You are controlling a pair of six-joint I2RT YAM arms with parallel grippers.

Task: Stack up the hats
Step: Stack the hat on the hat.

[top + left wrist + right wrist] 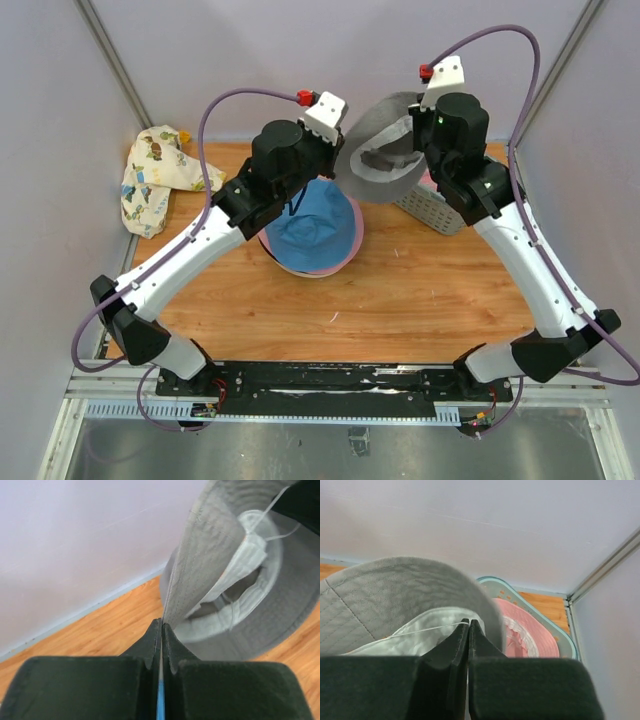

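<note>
A grey hat point(378, 160) hangs tilted in the air at the back of the table, held between both arms with its pale lining facing the camera. My left gripper point(161, 623) is shut on the edge of its brim point(205, 555). My right gripper point(469, 622) is shut on the hat's opposite side, at the pale lining just inside the grey brim point(395, 587). Below and to the left lies a blue hat point(315, 225), crown up, on top of a pink hat point(325, 269). A cream patterned hat point(155, 178) lies at the table's far left.
A grey-green slatted basket point(437, 212) stands at the back right under the right arm; another pink hat point(532, 630) lies inside its rim point(496, 583). Walls close off the back and both sides of the wooden table point(400, 300).
</note>
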